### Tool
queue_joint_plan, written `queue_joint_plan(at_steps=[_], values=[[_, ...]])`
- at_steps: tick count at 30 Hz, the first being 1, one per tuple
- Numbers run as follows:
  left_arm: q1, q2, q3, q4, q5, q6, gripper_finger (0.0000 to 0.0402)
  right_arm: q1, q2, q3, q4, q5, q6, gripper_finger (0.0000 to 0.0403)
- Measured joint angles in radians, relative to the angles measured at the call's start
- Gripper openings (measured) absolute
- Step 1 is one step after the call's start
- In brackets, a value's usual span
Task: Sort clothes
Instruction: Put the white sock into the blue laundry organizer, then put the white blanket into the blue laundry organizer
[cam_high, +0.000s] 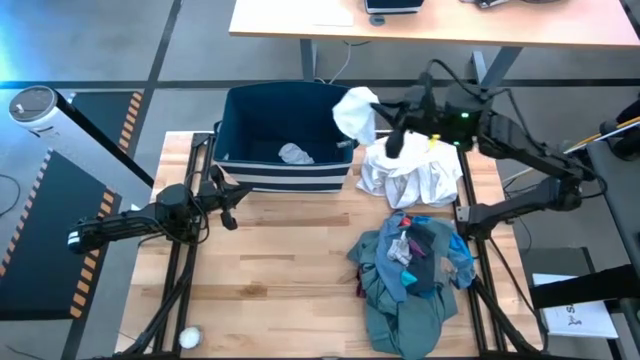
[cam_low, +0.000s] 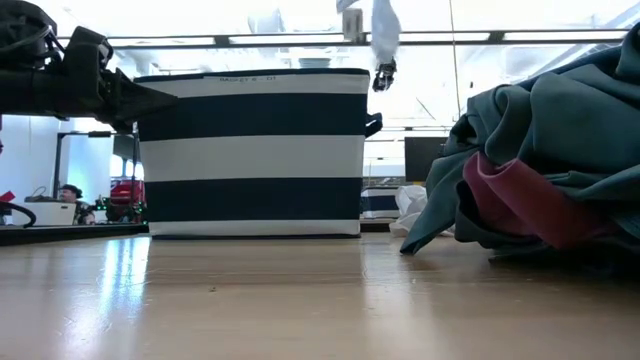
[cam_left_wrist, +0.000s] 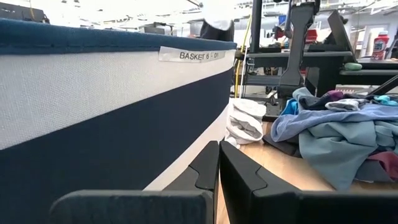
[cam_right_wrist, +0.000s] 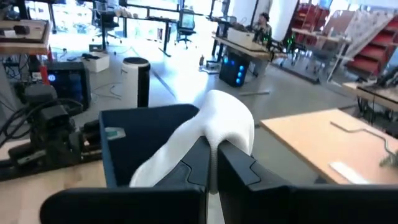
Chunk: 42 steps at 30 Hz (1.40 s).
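- While the right gripper (cam_high: 368, 112) is clamped on a white garment (cam_high: 355, 108) above the bin's (cam_high: 240, 95) right rim, the high view shows a grey piece (cam_high: 295, 154) inside the bin, a white heap (cam_high: 410, 170) at the table's (cam_high: 260, 260) far right edge and a mixed pile (cam_high: 410, 265) near the right edge.
- The left gripper (cam_high: 228, 195) waits by the bin's near wall.
- In the low view, the white garment (cam_low: 383, 28) dangles higher than the bin (cam_low: 255, 150), just right of it; the bin's inside is hidden.
- The left wrist view shows its fingers (cam_left_wrist: 239, 177) pressed together, empty, beside the bin (cam_left_wrist: 93, 118).
- The right wrist view shows the garment (cam_right_wrist: 214, 127) pinched between its fingers.
- Risk: released this near the rim, the garment may drape over the wall or fall outside.
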Motion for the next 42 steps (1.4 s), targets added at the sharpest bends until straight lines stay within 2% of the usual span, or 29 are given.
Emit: queue_joint_plan(at_steps=[4,15,18,24,33,42], values=[[0.000,0.000,0.000,0.000,0.000,0.000,0.0000,0.000,0.082,0.000,0.070,-0.048,-0.008,0.0000],[0.000,0.000,0.000,0.011,0.000,0.008,0.0000,-0.001,0.347,0.055,0.100,-0.051,-0.043,0.0000],[0.000,0.000,0.000,0.015,0.000,0.013,0.0000,0.000,0.416,0.111,0.068,-0.053,-0.041,0.0000],[0.000,0.000,0.000,0.015,0.000,0.015,0.0000,-0.001,0.566,0.288,-0.104,-0.066,0.001,0.0004],[0.000,0.000,0.000,0.014,0.000,0.015,0.0000,0.001,0.731,0.563,-0.371,-0.065,0.001,0.0079],[0.000,0.002,0.000,0.014,0.000,0.016,0.0000,0.001,0.740,0.654,-0.518,-0.055,-0.037,0.0161]])
